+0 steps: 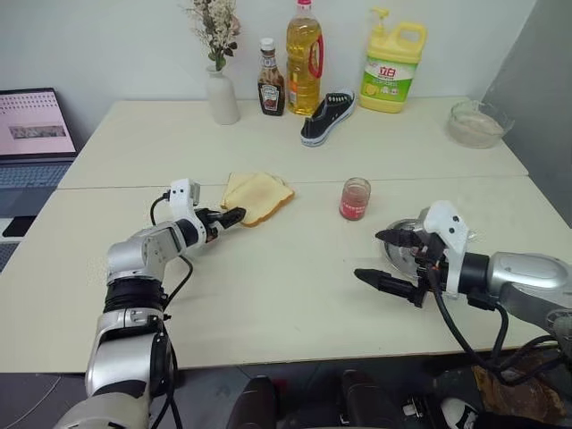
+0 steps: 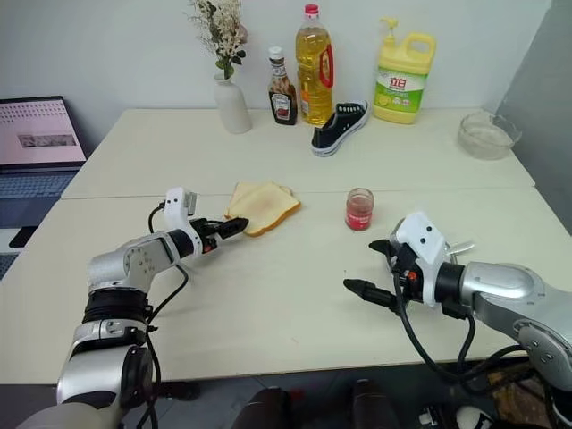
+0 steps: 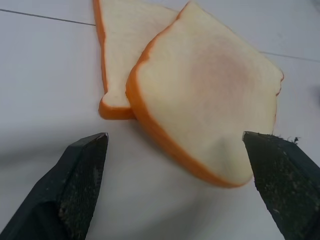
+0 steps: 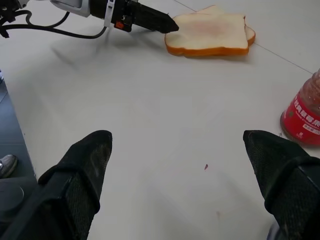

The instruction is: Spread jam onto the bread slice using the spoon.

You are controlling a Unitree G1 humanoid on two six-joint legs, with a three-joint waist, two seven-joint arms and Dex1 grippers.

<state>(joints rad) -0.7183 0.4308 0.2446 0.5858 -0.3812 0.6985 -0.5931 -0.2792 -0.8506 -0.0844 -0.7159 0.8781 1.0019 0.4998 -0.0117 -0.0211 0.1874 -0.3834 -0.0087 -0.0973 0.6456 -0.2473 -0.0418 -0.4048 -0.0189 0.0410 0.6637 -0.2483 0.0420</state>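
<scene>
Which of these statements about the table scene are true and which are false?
1. The left pincer is shut on the bread slice. False: it is open, just short of the slice.
2. The bread slice overlaps a second slice. True.
3. The jam jar lies tipped over. False: it stands upright.
4. The right pincer is open and holds nothing. True.
5. A shoe lies on the table. True.

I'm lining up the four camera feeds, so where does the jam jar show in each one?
Left eye: jam jar right of centre, on the table.
Right eye: jam jar right of centre.
Left wrist: not in it.
Right wrist: at the right edge, cut off.
Shared landmark: the bread slice, on the jar's left in the three views that show the jar.
</scene>
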